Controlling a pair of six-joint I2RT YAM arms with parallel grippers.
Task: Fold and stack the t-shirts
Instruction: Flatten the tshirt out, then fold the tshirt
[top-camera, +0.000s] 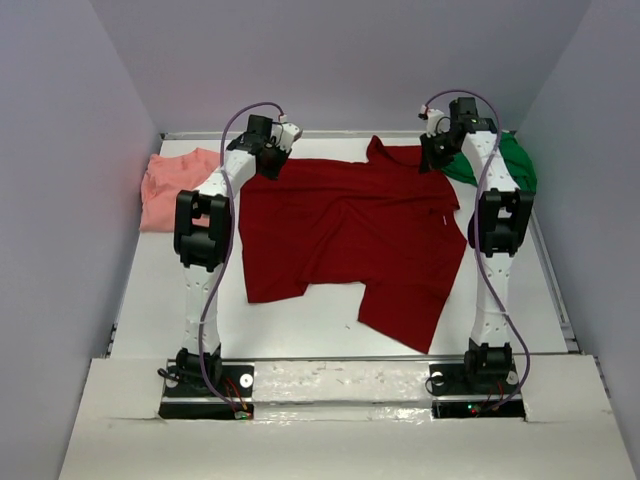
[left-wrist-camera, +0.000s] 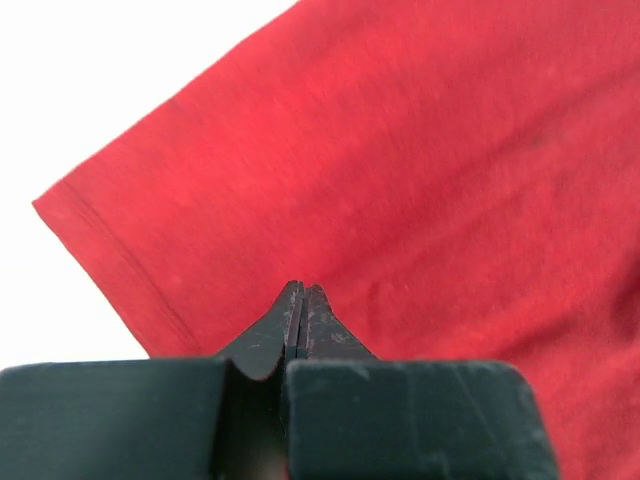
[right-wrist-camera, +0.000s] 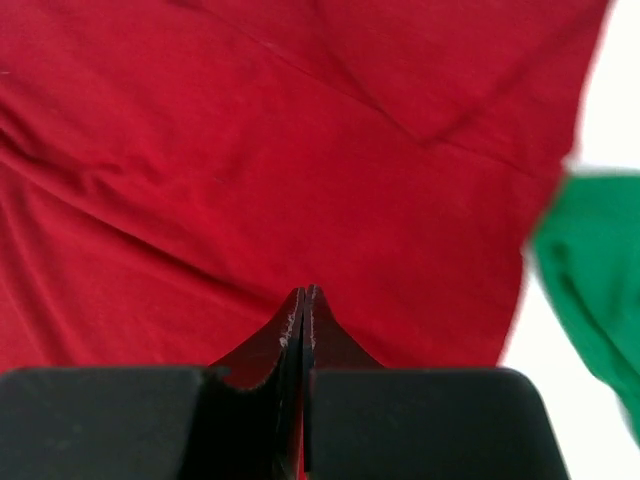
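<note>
At the far left of the white bench a salmon-pink soft cloth t-shirt lies bunched against the wall, not yet folded.

Next comes the left gripper, down at the far-left corner of the dark red collared cloth t-shirt, close to a sleeve hem. Its wrist view shows the jaws pressed together with no gap. A reddish seam between the tips is just the shirt showing behind, not a pinch of cloth.

The red shirt lies spread over the middle of the bench, wrinkled, with its near hem uneven and one flap reaching toward the arm bases.

The right gripper sits at the shirt's far-right edge, beside the collar. Its jaws are likewise closed tight, with a sliver of red showing between them.

Just beyond, in the far-right corner, a bright green cloth t-shirt lies heaped, its edge touching or nearly touching the red one.

The step in hand looks like the first fold of the red shirt, with neither far corner taken yet. To do it well:
- Lift both corners together, to the same height, so the far edge stays taut and straight.
- Carry that edge toward the near hem at an even pace.
- Keep the right side clear of the green shirt so it is not dragged along.
- Lay the cloth down before letting go, or a thin pinch may slip.
</note>
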